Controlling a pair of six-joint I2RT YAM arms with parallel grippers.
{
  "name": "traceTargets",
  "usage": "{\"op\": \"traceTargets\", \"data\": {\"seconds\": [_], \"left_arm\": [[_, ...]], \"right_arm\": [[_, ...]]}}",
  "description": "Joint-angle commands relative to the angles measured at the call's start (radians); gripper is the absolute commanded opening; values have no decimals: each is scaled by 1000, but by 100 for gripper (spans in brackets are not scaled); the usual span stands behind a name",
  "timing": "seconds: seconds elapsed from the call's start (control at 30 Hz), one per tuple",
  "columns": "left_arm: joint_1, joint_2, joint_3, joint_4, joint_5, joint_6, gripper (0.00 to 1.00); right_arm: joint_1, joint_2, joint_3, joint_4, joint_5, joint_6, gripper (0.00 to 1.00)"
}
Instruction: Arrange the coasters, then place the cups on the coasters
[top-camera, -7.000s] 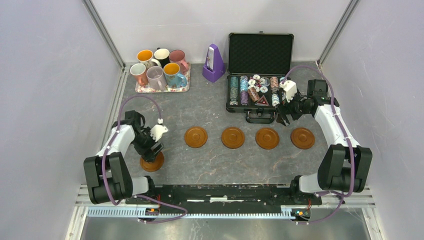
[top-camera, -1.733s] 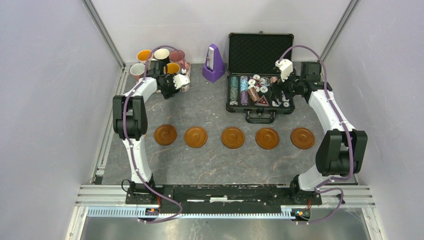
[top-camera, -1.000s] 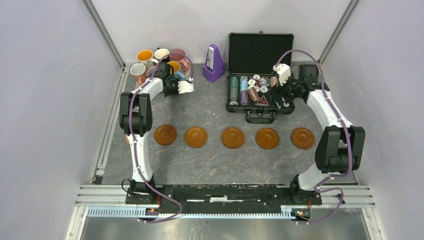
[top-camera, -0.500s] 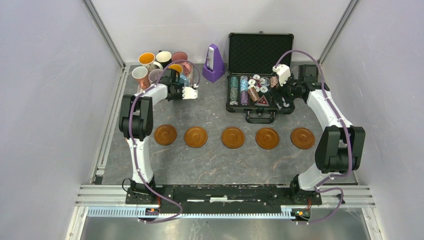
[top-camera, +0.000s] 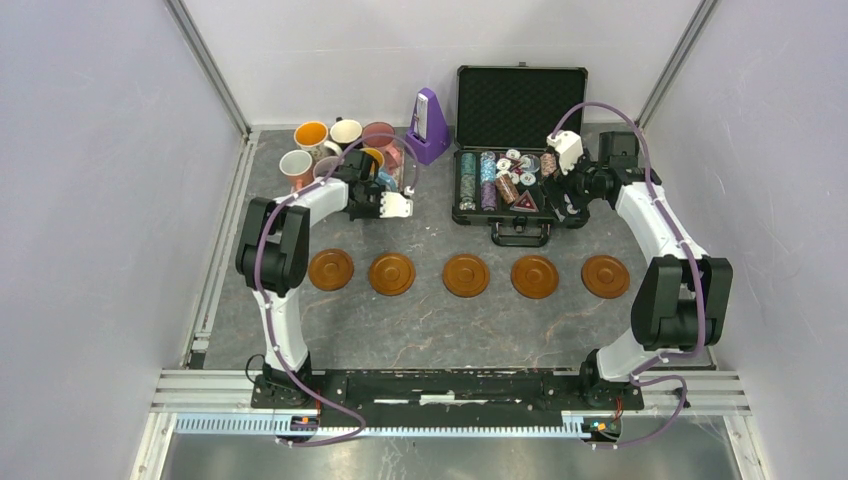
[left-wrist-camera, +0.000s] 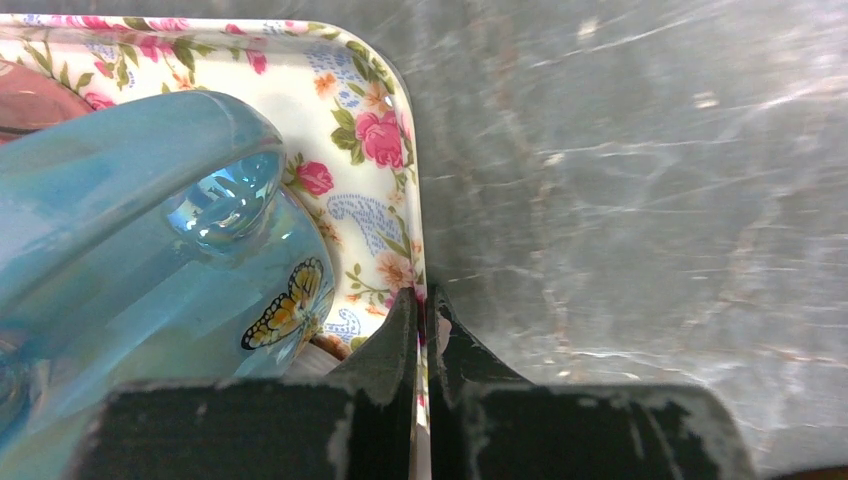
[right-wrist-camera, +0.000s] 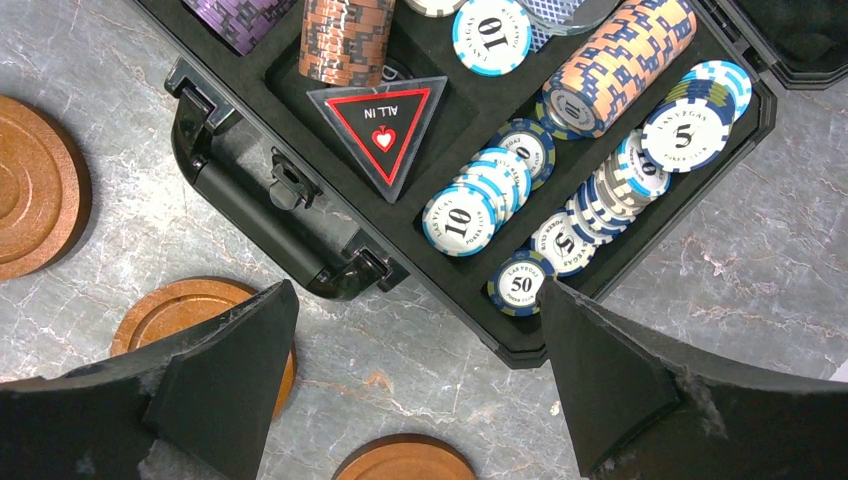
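In the right wrist view, the triangular marker (right-wrist-camera: 385, 128) in the open poker chip case (right-wrist-camera: 330, 265) reads "ALL IN" in white, upside down to the camera, over a small red emblem. At its 1 o'clock a blue-and-white chip (right-wrist-camera: 491, 22) bears "10". A second blue-and-white chip (right-wrist-camera: 458, 222) at 5 o'clock also reads "10". At 3 o'clock a chip (right-wrist-camera: 683, 120) shows "5" between "LAS VEGAS" and "POKER CLUB". Farther out at 5 o'clock, a dark blue chip (right-wrist-camera: 521, 283) reads "LAS VEGAS" and "50".
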Motion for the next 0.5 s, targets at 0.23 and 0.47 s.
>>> {"op": "traceTargets", "data": {"seconds": [0.23,0.47], "left_arm": [[-156,-61,-77,-218,177,-151,2],[-201,-67,-76,-218,190,-174,2]], "right_arm": [[-3,-50,-17,24,-26,6,98],[-3,-51,-18,24,-31,8,98]]}}
